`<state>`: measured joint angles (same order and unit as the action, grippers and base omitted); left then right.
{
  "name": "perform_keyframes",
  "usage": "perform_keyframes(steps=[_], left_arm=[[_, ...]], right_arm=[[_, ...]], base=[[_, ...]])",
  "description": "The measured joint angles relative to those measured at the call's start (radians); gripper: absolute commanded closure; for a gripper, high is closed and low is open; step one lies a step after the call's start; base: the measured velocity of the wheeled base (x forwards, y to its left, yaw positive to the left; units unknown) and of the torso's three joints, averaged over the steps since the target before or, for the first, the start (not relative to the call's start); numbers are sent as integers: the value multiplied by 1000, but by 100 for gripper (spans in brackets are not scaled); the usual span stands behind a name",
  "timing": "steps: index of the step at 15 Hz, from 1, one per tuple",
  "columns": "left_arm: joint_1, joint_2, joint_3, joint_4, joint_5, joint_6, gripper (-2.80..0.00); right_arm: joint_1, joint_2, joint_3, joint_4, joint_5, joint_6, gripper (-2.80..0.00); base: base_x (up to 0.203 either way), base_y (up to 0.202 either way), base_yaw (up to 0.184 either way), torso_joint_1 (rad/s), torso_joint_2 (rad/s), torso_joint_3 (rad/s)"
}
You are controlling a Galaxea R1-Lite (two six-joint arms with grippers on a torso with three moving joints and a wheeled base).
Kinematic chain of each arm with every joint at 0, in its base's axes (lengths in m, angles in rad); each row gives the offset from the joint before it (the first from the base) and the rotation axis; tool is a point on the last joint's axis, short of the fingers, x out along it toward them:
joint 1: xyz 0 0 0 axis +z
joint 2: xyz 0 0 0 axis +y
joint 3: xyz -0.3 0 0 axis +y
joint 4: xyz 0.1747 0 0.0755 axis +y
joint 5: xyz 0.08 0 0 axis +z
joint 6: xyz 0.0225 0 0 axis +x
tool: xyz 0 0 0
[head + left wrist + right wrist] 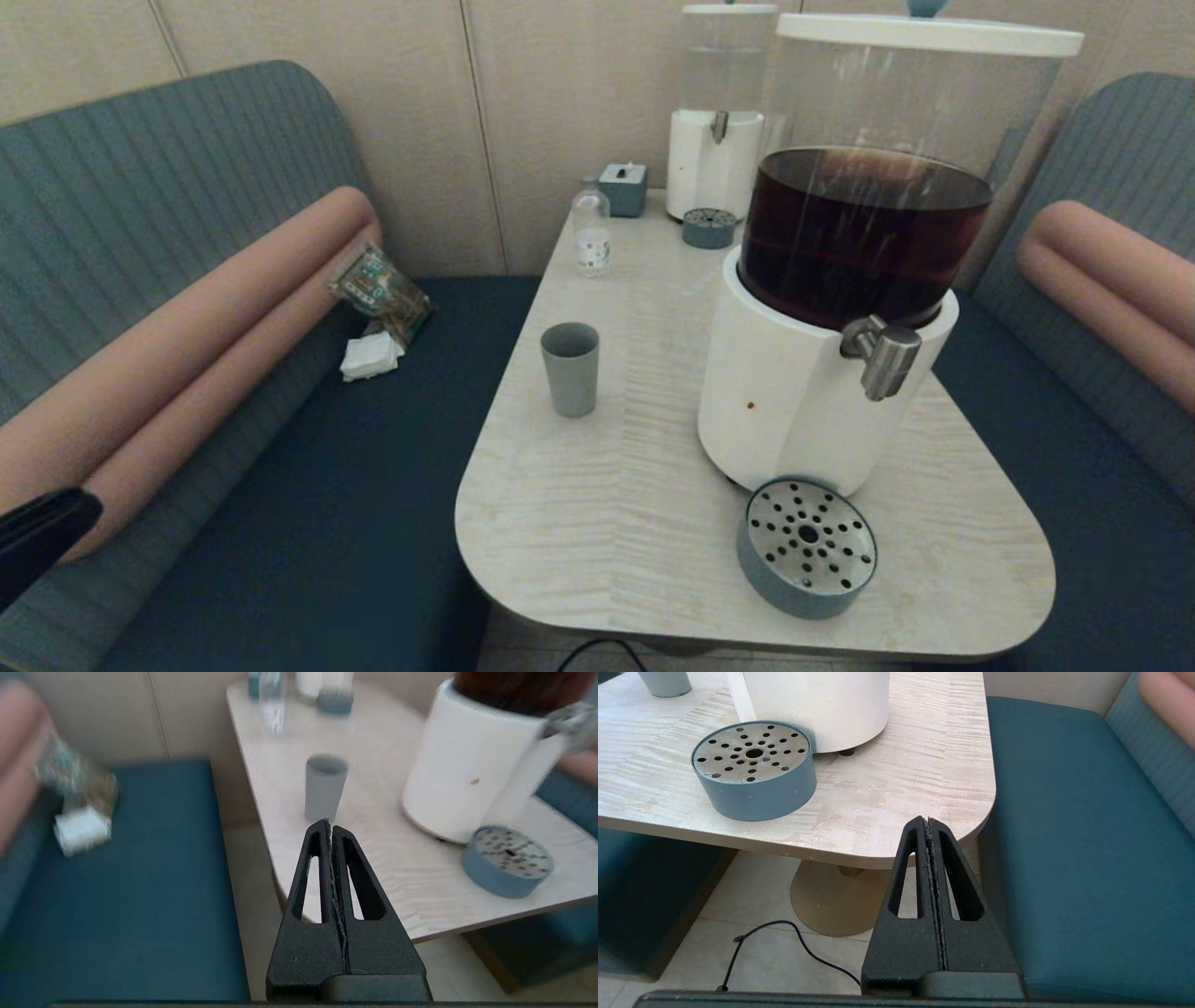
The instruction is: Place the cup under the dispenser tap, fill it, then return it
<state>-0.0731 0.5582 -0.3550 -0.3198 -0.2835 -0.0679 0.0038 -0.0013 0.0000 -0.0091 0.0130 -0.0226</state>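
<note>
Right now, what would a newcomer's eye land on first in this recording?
First, the large white-based clear dispenser of dark brown liquid standing right of centre on the pale wood-grain table, its brushed-steel tap above a round blue perforated drip tray. To the dispenser's left stands the plain grey-blue plastic cup, upright and untouched. The shut left gripper points at it.

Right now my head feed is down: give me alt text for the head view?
A grey-blue cup stands upright and untouched on a pale table, left of a large white-based dispenser of dark liquid whose steel tap overhangs a round perforated drip tray. Only a dark part of the left arm shows at the frame's lower left edge.
</note>
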Motion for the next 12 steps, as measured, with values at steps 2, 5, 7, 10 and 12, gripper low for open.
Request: perform_keyframes(steps=[2,5,7,10,12], left_arm=[[18,-96,27,7,-32,0,0],[30,-219,78,9,-52,-1,0],[40,-297,131,7,-61,-1,0],[53,-404,223,-5,-35,1,0],[57,-480,295,-3,-7,-3,0]], right_arm=[[0,0,0,0,0,0,0],[0,0,0,0,0,0,0],[0,0,0,0,0,0,0],[0,0,0,0,1,0,0],[0,0,0,0,0,0,0]], base=[[0,0,0,0,0,0],[0,0,0,0,0,0],[0,0,0,0,0,0],[0,0,0,0,0,0],[0,0,0,0,0,0]])
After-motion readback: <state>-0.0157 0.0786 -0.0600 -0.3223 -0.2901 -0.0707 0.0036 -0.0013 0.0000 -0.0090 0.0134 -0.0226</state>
